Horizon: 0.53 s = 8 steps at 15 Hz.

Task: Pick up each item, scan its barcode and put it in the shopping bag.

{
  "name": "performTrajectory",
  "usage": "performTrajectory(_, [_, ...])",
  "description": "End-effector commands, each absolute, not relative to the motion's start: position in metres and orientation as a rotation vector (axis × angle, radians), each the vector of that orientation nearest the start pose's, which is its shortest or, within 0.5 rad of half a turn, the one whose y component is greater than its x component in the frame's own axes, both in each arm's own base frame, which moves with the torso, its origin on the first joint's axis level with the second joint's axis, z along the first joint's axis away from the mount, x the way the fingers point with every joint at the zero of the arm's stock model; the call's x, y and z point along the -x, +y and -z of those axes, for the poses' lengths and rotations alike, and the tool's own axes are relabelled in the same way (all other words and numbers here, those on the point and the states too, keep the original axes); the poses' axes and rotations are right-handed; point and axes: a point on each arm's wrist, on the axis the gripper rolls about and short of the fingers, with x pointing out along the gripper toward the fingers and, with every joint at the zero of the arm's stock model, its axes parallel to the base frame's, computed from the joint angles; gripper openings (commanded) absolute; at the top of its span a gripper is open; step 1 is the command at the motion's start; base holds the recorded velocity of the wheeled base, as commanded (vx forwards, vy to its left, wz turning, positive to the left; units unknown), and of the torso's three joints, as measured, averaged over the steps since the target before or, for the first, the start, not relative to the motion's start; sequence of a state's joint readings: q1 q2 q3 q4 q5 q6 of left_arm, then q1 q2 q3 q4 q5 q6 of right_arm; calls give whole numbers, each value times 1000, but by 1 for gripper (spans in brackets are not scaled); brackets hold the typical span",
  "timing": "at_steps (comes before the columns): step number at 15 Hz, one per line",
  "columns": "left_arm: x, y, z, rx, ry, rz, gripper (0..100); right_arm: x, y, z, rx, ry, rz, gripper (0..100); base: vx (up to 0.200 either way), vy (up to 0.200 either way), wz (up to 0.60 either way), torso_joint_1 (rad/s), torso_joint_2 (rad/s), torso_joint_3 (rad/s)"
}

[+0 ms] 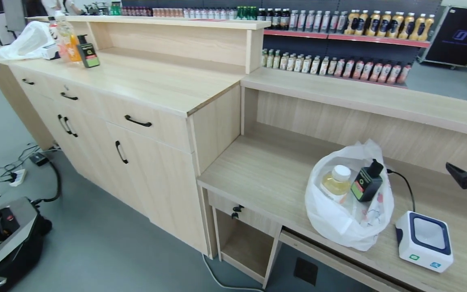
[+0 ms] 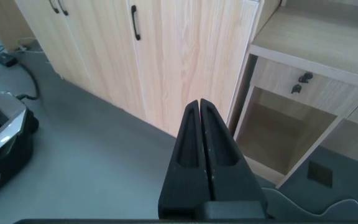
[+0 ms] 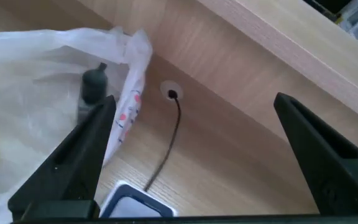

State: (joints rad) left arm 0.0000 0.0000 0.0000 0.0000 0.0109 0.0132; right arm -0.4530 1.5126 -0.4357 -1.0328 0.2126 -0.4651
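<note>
Now: white shopping bag (image 1: 334, 227) holds yellow bottle (image 1: 337, 183), black bottle (image 1: 365, 185); left fingers (image 2: 190, 149) together, right fingers (image 3: 73, 162) spread.

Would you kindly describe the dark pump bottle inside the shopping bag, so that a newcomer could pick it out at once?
Find the low desk on the robot's right, where a white shopping bag stands beside the blue-and-white scanner. Inside it, the dark pump bottle has a black pump and a green label, unlike the white-capped yellow bottle next to it.

shopping bag (image 1: 335, 225): thin crinkled translucent plastic | counter (image 1: 266, 170): matt wood grain | scanner (image 1: 424, 241): glossy plastic, probably
</note>
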Motion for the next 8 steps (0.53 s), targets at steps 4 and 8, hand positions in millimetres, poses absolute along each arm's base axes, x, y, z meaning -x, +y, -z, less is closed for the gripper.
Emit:
performTrajectory(4, [23, 0, -75, -14, 0, -11, 0, -177, -142, -165, 342, 306, 600, 100, 0, 0, -600, 5, 2, 4])
performTrajectory(8, [23, 0, -75, -12, 0, -11, 0, -182, -179, -134, 247, 374, 700, 100, 0, 0, -450, 2, 2, 3])
